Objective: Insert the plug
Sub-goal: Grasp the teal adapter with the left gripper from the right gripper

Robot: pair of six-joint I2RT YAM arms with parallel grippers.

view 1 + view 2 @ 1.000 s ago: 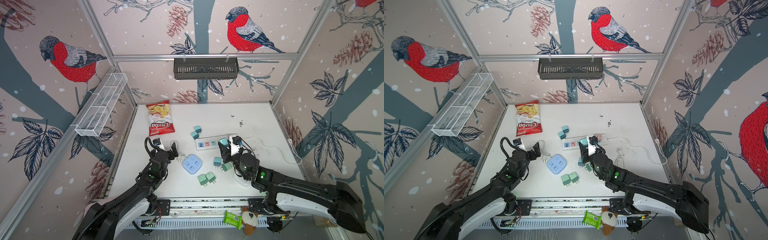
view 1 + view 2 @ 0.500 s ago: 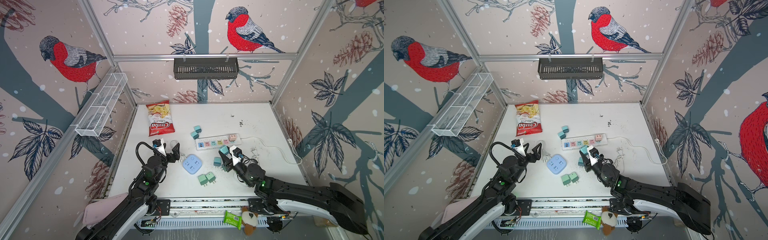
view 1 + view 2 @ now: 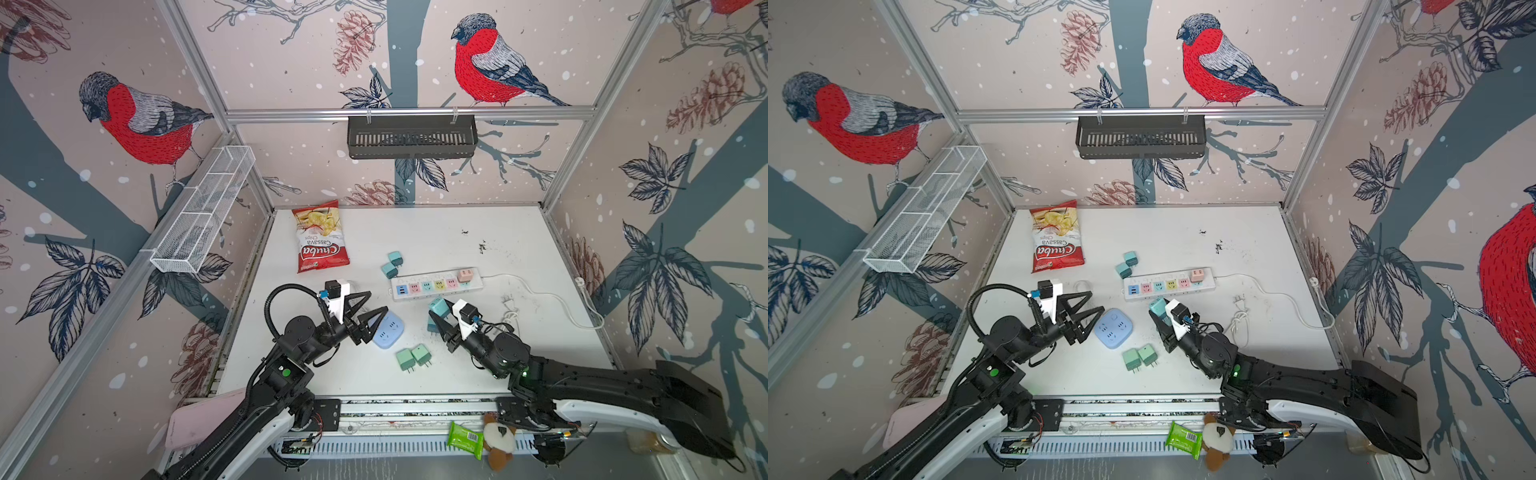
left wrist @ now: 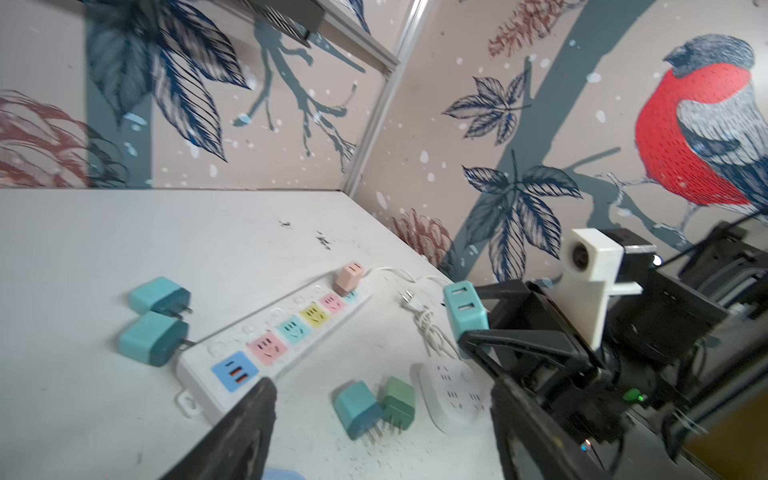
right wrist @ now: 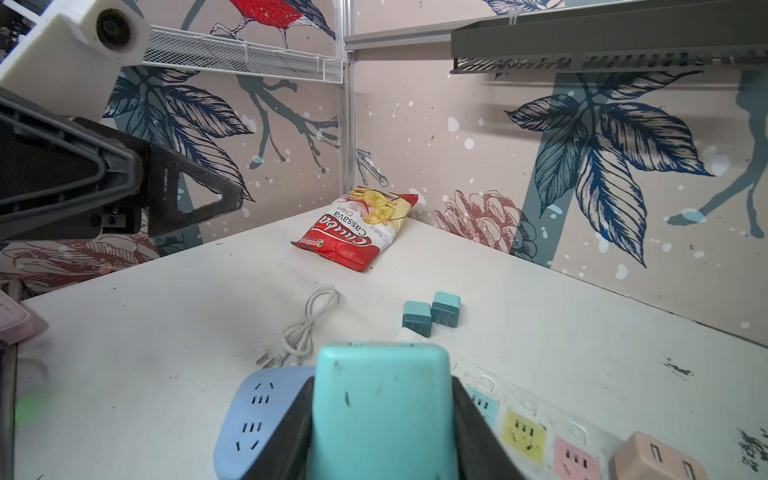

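My right gripper (image 3: 437, 316) is shut on a teal plug (image 3: 438, 306), held just in front of the white power strip (image 3: 436, 284) with its coloured sockets. In the right wrist view the plug (image 5: 380, 386) fills the gap between the gripper's fingers (image 5: 305, 415). A pink plug (image 3: 465, 275) sits in the strip's right end. My left gripper (image 3: 377, 302) stands open and empty over the left edge of the blue square socket block (image 3: 388, 330).
Two green plugs (image 3: 411, 357) lie in front of the blue block, and two teal ones (image 3: 391, 264) lie at the strip's left end. A chips bag (image 3: 320, 237) lies at the back left. A coiled white cord (image 3: 509, 309) lies right of my right gripper.
My left gripper has swung right toward the blue socket block, its jaws narrowing. My right gripper has drawn back a little from the strip, still holding the teal plug.
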